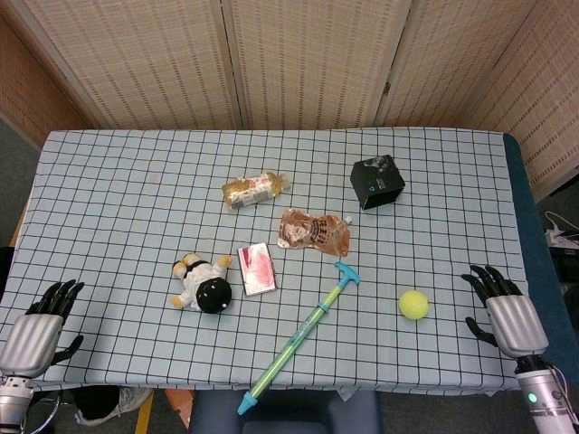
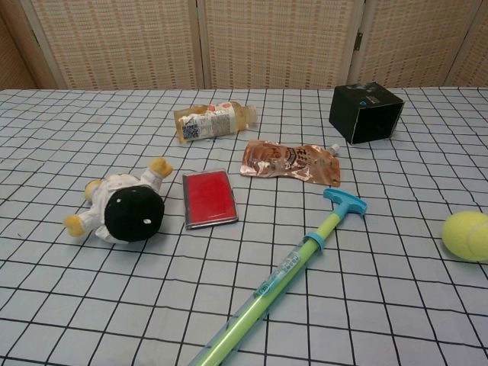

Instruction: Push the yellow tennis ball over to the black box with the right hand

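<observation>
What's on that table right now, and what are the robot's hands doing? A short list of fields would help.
surface: table under a checked cloth
ball: yellow, near the right front edge, untouched
box: black, farther back than the ball
pouch: brown, lying flat between ball and box, off to the left
bottle: on its side
toy: plush, lying down
card: red, flat beside the toy
pump: long green and blue tube, diagonal at the front
left hand: open, at the left front edge
right hand: open, right of the ball, apart from it

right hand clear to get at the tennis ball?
Probably yes: the right hand rests open just right of the tennis ball, with only bare tablecloth between them.
</observation>
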Tool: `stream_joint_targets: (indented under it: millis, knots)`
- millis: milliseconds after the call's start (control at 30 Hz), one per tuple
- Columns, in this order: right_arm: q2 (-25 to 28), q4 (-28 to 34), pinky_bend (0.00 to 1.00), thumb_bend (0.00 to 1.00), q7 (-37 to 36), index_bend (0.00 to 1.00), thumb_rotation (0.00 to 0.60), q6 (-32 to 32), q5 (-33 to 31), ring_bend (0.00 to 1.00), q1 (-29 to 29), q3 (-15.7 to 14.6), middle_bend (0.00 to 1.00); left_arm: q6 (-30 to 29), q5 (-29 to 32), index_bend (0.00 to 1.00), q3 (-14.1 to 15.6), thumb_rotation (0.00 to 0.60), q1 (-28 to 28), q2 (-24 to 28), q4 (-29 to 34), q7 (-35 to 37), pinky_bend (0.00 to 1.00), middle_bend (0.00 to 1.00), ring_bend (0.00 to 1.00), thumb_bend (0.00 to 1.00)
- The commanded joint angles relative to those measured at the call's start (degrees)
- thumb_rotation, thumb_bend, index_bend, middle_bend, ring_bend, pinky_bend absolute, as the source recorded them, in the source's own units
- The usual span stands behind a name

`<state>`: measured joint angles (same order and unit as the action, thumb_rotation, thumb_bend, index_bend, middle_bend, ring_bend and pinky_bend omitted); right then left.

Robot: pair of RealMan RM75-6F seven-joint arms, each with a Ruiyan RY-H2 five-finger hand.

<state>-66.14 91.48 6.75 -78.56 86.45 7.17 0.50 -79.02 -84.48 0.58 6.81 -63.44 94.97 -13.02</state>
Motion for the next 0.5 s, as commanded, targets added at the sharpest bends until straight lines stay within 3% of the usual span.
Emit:
stream_joint_targets:
  millis: [33,500]
  knots:
    - [0.1,0.0,0.25,0.19,-0.2,0.19,0.6,0.0,-0.1,0.06,0.0,0.1,0.11,0.4,0.3,0.0,0.0,0.6,0.1,0.0,0.2,-0.3,0.29,0.05,0.03,0.3]
    - [0.7,0.4,0.25,0.19,-0.7,0.19,0.6,0.0,-0.7,0.06,-0.1,0.4,0.11,-0.3,-0.6,0.03,0.5,0.6,0.0,0.0,0.6,-1.6,0.29,0.06,0.03,0.3]
